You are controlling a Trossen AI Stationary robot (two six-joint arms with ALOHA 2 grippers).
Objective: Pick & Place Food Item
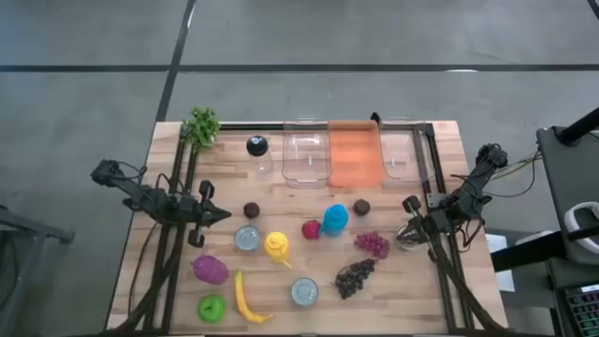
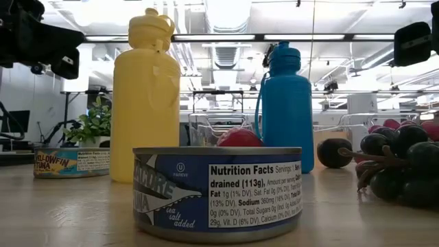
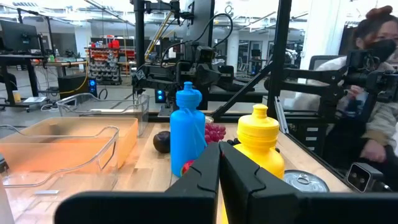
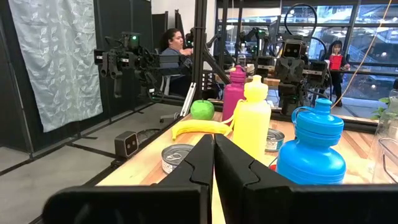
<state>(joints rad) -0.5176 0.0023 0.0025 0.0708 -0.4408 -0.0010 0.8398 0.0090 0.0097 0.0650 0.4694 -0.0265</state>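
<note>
Food items lie spread over the wooden table: a yellow bottle [image 1: 277, 246], a blue bottle [image 1: 335, 219], a purple bottle [image 1: 210, 270], a banana [image 1: 245, 298], a green apple [image 1: 211, 308], red grapes [image 1: 372, 244], dark grapes [image 1: 355, 277], two dark plums [image 1: 251, 210] and tuna cans [image 1: 247, 238]. My left gripper [image 1: 220, 215] hovers shut at the table's left side, pointing level toward the middle [image 3: 219, 149]. My right gripper [image 1: 409, 204] hovers shut at the right side, also level [image 4: 213, 140]. Neither touches anything.
An orange bin [image 1: 356, 154] stands at the far edge between clear bins [image 1: 304, 157]. A green plant [image 1: 201, 126] and a clear bottle with a black cap [image 1: 256, 145] sit far left. Another can [image 1: 408, 237] lies below my right gripper. People sit beyond the table [image 3: 373, 74].
</note>
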